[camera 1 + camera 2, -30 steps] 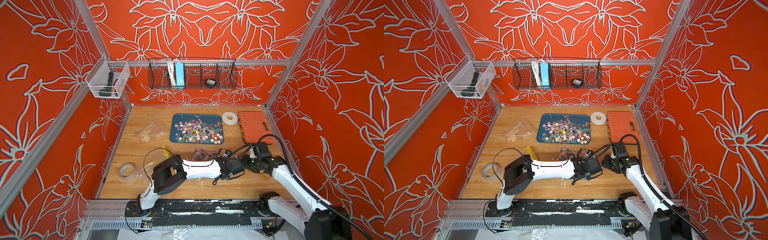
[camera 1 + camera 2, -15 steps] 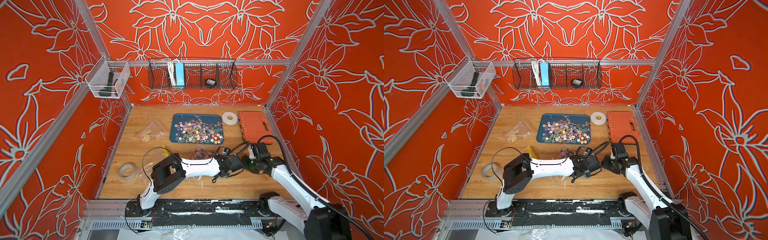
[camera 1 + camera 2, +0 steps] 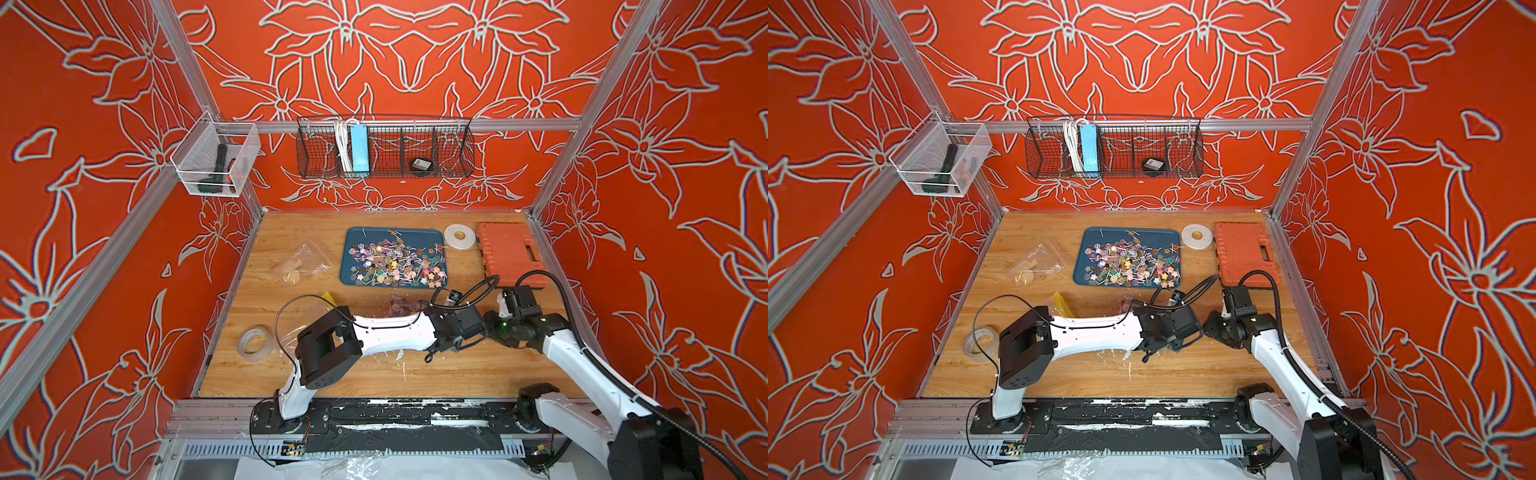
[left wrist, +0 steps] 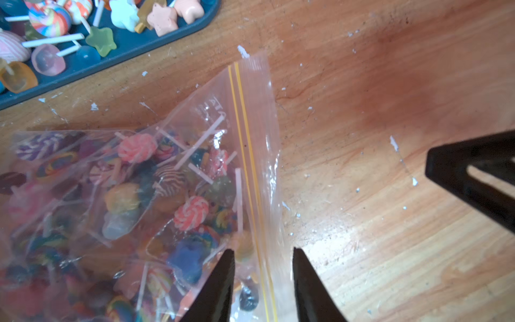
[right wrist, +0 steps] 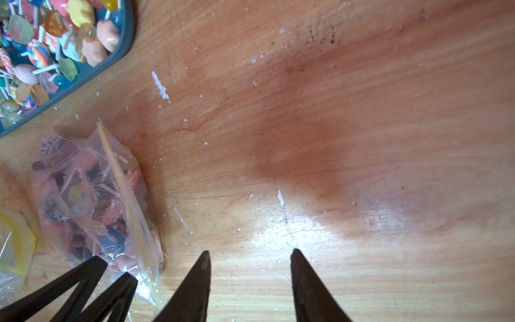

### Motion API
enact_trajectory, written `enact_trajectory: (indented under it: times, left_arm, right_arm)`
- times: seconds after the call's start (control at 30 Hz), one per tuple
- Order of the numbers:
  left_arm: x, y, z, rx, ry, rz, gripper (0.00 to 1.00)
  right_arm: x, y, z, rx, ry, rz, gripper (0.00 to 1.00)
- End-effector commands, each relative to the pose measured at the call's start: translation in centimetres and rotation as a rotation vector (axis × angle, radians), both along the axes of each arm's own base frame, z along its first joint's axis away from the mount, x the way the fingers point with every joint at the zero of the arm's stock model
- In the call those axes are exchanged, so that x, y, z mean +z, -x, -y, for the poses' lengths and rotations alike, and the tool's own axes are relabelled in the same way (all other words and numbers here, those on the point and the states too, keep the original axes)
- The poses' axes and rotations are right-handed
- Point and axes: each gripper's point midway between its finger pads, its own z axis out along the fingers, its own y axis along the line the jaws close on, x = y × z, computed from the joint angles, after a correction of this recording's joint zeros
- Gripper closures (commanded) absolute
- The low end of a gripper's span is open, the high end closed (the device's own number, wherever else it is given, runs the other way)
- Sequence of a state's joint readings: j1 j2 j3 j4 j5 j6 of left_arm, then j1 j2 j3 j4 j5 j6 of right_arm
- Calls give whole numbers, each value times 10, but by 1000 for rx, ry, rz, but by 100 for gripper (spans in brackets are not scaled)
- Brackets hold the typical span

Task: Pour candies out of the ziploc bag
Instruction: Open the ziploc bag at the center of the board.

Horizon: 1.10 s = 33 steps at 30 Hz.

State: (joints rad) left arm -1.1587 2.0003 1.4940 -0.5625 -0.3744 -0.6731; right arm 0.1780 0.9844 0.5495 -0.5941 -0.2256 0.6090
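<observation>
Left wrist view: the left gripper (image 4: 262,252) is partly open and grips nothing. The yellow zip edge of the clear plastic ziploc bag (image 4: 92,212), full of multicoloured lollipop candies (image 4: 192,212), passes between its jaws. Beside this edge the right gripper (image 5: 249,253) is open and empty, with bare wooden table (image 5: 348,145) ahead of it.

Scuffed wooden table (image 3: 478,374): blue tray (image 3: 374,237) at 12, orange case (image 3: 507,253) at 2, tape roll (image 3: 253,345) at 8, ziploc bag (image 4: 139,195) dead centre.
</observation>
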Motion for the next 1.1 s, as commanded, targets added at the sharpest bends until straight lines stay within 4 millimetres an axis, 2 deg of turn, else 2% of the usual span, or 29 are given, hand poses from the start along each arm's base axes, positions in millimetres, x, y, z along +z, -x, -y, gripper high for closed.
enact_trajectory:
  times: [0.0, 0.33, 0.5, 0.83, 1.07]
  left_arm:
    - [0, 0, -7, 3, 0, -10, 62]
    - [-8, 2, 0, -15, 12, -31, 62]
    - [-5, 3, 4, -21, 32, -37, 62]
    - [-20, 2, 1, -12, -17, -44, 62]
    - [-21, 0, -1, -4, -35, -35, 63]
  right_arm:
    - [1, 1, 3, -10, 10, -5, 52]
    - [1, 1, 3, -10, 9, -4, 53]
    - [0, 1, 3, -10, 8, -6, 52]
    - [0, 1, 2, -5, 3, -6, 52]
    - [0, 0, 1, -5, 0, -5, 52]
